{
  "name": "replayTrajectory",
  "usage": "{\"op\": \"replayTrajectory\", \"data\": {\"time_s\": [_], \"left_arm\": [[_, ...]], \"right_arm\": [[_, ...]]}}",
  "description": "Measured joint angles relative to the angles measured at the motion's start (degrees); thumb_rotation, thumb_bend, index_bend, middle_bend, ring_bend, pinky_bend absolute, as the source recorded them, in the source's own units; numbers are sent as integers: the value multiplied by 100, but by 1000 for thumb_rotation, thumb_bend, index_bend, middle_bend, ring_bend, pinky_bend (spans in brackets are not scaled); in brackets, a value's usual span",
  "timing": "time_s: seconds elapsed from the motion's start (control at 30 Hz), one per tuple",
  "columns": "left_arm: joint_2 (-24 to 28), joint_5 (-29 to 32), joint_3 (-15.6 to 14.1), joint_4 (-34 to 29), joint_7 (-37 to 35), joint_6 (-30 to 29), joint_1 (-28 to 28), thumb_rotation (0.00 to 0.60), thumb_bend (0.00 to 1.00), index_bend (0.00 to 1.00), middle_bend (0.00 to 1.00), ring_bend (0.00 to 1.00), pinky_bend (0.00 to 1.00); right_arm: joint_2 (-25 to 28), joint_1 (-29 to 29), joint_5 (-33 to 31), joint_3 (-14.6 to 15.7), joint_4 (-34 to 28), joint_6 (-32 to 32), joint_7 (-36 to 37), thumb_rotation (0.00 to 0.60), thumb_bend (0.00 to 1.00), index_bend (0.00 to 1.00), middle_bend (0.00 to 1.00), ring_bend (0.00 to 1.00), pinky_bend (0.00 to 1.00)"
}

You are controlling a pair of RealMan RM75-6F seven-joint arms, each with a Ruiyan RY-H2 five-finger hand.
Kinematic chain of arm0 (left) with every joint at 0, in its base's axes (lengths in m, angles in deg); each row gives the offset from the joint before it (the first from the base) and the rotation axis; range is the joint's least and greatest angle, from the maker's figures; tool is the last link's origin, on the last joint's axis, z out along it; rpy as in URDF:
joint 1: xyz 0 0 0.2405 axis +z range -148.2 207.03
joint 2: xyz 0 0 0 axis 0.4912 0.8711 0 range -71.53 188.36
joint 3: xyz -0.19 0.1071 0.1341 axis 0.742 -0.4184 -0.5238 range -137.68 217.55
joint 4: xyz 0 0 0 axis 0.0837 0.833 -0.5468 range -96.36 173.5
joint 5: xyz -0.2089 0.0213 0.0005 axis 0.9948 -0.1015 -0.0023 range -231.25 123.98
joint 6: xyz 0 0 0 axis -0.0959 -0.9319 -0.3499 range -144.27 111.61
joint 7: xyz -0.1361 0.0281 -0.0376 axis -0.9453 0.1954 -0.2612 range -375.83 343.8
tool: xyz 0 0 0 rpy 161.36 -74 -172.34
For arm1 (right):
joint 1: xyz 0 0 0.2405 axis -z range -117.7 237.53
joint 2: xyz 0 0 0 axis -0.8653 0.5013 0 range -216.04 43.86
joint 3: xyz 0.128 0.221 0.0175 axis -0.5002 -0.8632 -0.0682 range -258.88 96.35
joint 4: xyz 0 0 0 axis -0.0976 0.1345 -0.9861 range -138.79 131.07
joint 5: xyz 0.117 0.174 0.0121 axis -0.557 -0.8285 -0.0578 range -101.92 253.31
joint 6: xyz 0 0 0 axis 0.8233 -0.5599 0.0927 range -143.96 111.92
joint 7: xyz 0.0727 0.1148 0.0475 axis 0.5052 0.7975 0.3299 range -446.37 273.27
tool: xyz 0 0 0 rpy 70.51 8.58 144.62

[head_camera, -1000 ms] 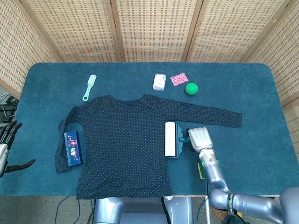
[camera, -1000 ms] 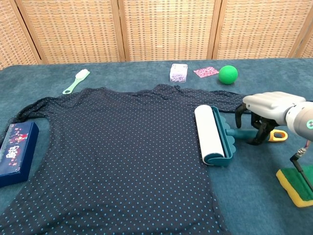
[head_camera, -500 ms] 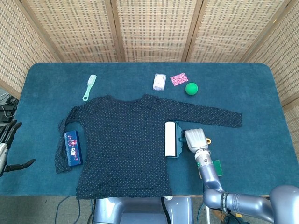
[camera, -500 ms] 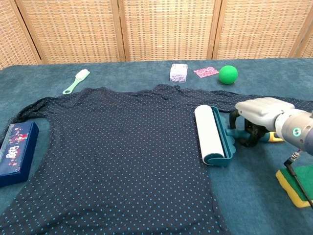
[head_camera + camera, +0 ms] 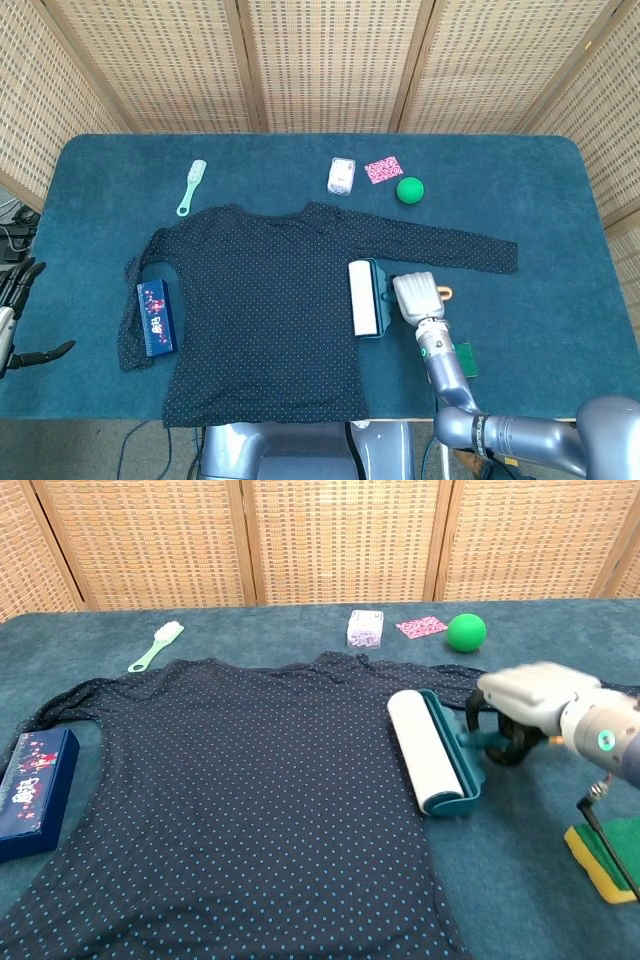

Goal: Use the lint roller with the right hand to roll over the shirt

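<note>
A dark navy dotted shirt (image 5: 265, 310) (image 5: 240, 800) lies spread flat across the middle of the table. The lint roller (image 5: 363, 298) (image 5: 428, 750), a white roll in a teal frame, rests on the shirt's right edge. My right hand (image 5: 415, 297) (image 5: 530, 705) sits just right of it, fingers curled around the teal handle, whose orange end pokes out behind. At the far left edge of the head view, off the table, my left hand (image 5: 12, 310) holds nothing and its fingers are apart.
Along the back lie a mint brush (image 5: 191, 187), a white packet (image 5: 341, 176), a pink card (image 5: 383, 169) and a green ball (image 5: 410, 190). A blue box (image 5: 156, 317) lies on the shirt's left sleeve. A green and yellow sponge (image 5: 610, 852) sits near the front right.
My right hand moved left onto the roller's handle and closed around it. The roller has shifted slightly left and turned a little on the shirt.
</note>
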Motion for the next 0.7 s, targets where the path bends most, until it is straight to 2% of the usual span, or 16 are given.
{"op": "replayTrajectory", "data": {"time_s": [0.13,0.4,0.57,0.7], "left_arm": [[19,3,3,14,-67,31,-14,600,0,0,0,0,0],[48,23,9,60,-201,139,-63,600,0,0,0,0,0],[75,54,23,108,-344,227,-106,600,0,0,0,0,0],[101,76,32,152,-466,296,-137,600,0,0,0,0,0]], "right_arm": [[124,-157,-44,-135,-229,-144,-414,600,860,665,1000,1000,1000],[220,-678,-395,-352,-497,-459,-1699,600,860,675,1000,1000,1000],[36,-1132,-948,-490,-439,-681,-2655,600,860,677,1000,1000,1000],[-275,-1484,-1339,-565,-252,-857,-3154,600,860,684,1000,1000,1000]]}}
